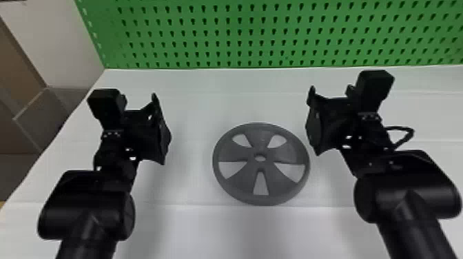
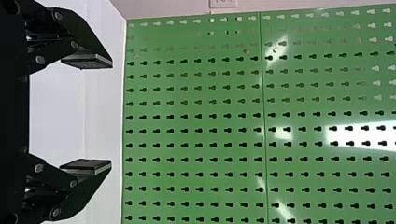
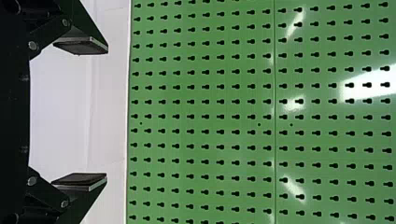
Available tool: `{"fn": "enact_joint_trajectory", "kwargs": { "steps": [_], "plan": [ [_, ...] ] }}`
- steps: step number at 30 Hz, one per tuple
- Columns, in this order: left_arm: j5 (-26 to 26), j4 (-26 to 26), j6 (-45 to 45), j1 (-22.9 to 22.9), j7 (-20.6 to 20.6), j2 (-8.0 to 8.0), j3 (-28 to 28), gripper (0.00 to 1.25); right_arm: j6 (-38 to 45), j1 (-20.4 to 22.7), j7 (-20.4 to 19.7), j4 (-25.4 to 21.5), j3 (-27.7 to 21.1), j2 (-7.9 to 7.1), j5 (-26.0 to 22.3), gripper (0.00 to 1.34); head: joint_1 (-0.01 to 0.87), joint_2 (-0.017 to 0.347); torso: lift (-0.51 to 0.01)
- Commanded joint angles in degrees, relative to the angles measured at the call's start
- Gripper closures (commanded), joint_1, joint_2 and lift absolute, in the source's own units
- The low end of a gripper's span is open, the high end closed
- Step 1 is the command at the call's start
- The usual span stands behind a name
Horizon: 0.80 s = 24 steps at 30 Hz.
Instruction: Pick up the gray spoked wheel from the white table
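- My left hand [image 1: 160,129] is released and holds nothing, at the left of the head view, left of centre; in the left wrist view its two flat black fingers stand wide apart.
- My right hand [image 1: 313,122] is released and empty too, right of centre in the head view. The right wrist view shows me the same wide gap between its fingers.
- A thin black cable [image 1: 408,137] loops out beside my right wrist.
- The gray wheel [image 1: 251,165] sits between my two hands, just right of centre and a little low in the frame. I see five openings between its spokes and a small hole in the hub. It lies flat, nearer my right hand, with white showing between the two.
- Under it is the white tabletop [image 1: 206,234].
- Behind that, a green pegboard [image 1: 261,38] runs along the top of the frame.
- A pale wall [image 1: 62,44] stands at upper left.
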Motion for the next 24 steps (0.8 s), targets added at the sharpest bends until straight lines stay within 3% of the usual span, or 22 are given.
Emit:
{"fn": "enact_joint_trajectory", "kwargs": {
  "steps": [1,24],
  "plan": [
    [0.0,0.0,0.0,0.0,0.0,0.03,0.0,0.49,0.2,0.0,0.0,0.0,0.0,0.08,0.0,0.31,0.779,0.097,-0.073],
    [0.0,0.0,0.0,0.0,0.0,0.03,0.2,0.49,2.2,-0.6,0.0,-0.3,-0.2,0.17,-0.3,0.31,0.779,0.097,-0.073]
  ]
}}
